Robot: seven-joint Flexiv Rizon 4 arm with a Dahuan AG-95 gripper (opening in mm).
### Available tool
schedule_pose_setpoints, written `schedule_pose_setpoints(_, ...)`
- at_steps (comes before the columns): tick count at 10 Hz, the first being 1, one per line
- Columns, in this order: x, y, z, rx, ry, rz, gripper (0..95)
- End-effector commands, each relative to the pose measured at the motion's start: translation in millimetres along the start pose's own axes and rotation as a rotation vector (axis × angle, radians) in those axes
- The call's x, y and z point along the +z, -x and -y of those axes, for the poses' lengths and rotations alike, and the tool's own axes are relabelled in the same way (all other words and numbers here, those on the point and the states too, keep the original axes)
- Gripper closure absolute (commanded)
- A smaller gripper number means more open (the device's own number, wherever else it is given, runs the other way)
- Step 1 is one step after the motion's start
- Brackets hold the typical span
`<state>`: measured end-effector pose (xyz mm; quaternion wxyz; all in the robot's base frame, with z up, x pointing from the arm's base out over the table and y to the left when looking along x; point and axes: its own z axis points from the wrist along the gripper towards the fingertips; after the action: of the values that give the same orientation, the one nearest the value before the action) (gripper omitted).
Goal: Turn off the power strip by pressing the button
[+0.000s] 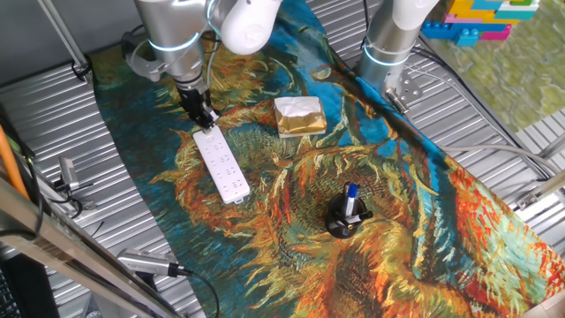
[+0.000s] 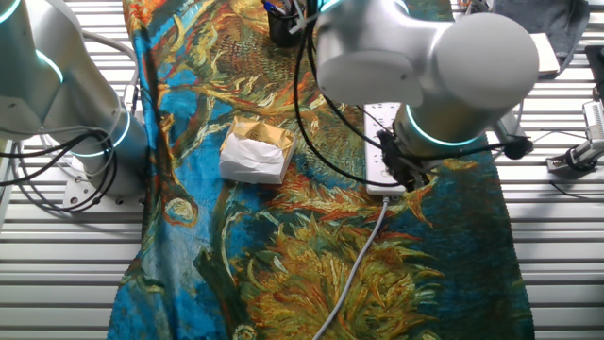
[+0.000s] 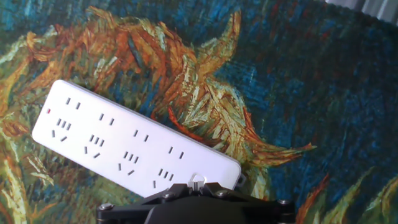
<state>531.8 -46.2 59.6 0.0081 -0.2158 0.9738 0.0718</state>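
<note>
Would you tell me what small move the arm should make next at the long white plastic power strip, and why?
Probably a short push straight down. The gripper sits at the cord end of the long white plastic power strip; in the hand view its tip meets the strip's near edge, where the button likely lies, hidden.

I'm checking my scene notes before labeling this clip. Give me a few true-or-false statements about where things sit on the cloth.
1. The end effector is at one end of the power strip. True.
2. The power strip stands upright on its edge. False: it lies flat on the patterned cloth.
3. The gold foil-wrapped block rests on the power strip. False: it lies apart, beside it.
4. A black holder contains a blue-capped pen. True.
</note>
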Motion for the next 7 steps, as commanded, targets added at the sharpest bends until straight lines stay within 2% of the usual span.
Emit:
schedule_pose_setpoints(1,2.5,2.9,1.9,-0.005,0.018,0.001,95.0)
schedule_pose_setpoints(7,12.6,4.9,2.3,-0.008,0.025,-0.004,95.0)
